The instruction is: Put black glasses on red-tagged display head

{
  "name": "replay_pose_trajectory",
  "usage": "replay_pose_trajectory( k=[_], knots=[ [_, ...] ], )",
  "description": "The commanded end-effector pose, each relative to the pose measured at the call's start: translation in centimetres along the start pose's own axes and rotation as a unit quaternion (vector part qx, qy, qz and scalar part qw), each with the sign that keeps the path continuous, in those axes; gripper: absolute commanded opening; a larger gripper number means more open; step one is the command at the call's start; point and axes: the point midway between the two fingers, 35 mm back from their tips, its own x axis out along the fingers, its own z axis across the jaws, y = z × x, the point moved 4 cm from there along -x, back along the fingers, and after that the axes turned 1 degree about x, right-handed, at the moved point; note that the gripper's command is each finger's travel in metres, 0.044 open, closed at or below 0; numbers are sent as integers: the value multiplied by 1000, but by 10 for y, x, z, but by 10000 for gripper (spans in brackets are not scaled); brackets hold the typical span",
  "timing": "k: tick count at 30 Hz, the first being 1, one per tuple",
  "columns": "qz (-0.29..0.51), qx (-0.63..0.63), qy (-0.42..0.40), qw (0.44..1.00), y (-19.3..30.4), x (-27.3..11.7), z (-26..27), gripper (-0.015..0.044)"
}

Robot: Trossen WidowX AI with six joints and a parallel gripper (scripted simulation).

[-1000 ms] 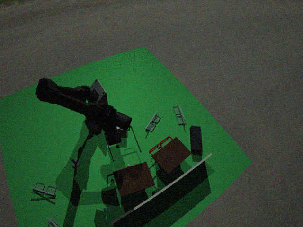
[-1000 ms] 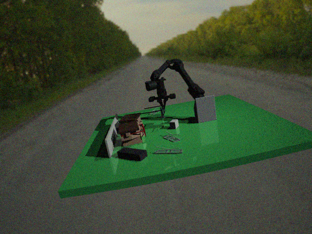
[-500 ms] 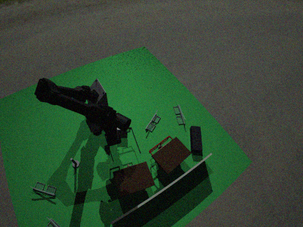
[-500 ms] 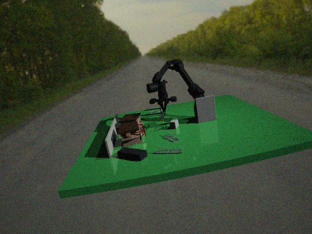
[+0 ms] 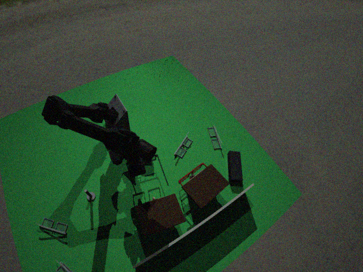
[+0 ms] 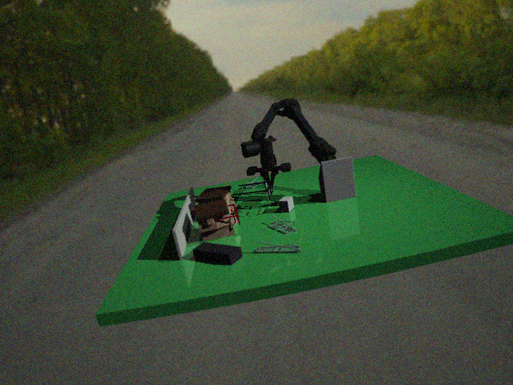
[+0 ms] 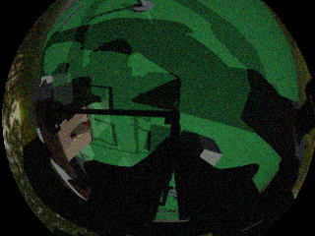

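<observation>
My gripper (image 5: pixel 135 174) (image 6: pixel 270 190) (image 7: pixel 171 141) is shut on the black glasses (image 5: pixel 161 169) (image 7: pixel 132 112) and holds them above the green mat (image 5: pixel 164 96) (image 6: pixel 393 215), just in front of the two heads. The glasses hang level, with the temples pointing toward the heads. The left brown-topped head (image 5: pixel 165 211) (image 7: pixel 69 141) is the nearer one and is bare; a small red mark shows at its front in the wrist view. The right head (image 5: pixel 205 184) (image 6: pixel 215 224) wears red glasses (image 5: pixel 191 171) (image 6: pixel 234 212). Both heads stand against a white backboard (image 5: pixel 205 220) (image 6: pixel 180 229).
A black box (image 5: pixel 235 168) (image 6: pixel 217 253) lies right of the heads. Grey glasses (image 5: pixel 182 148) lie on the mat, with more pairs at the back right (image 5: pixel 215 137) and at the left (image 5: pixel 54 226). A small peg (image 5: pixel 89 195) (image 7: pixel 140 0) stands left. A white cube (image 6: pixel 285 204) sits under the arm.
</observation>
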Motion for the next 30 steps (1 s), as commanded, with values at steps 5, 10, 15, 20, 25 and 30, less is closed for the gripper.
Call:
replay_pose_trajectory(
  k=[5, 10, 15, 20, 25, 30],
  knots=[
    [-2, -3, 0, 1000, 0, 10, -1, 0],
    [-2, -3, -1, 1000, -1, 17, -1, 0],
    [-2, -3, -1, 1000, -1, 18, 0, 0],
    [-2, -3, -2, 1000, -1, 18, 6, 0],
    [-2, -3, -7, 1000, -1, 19, 12, 0],
    [-2, -3, -8, 1000, -1, 19, 19, 0]
  ],
)
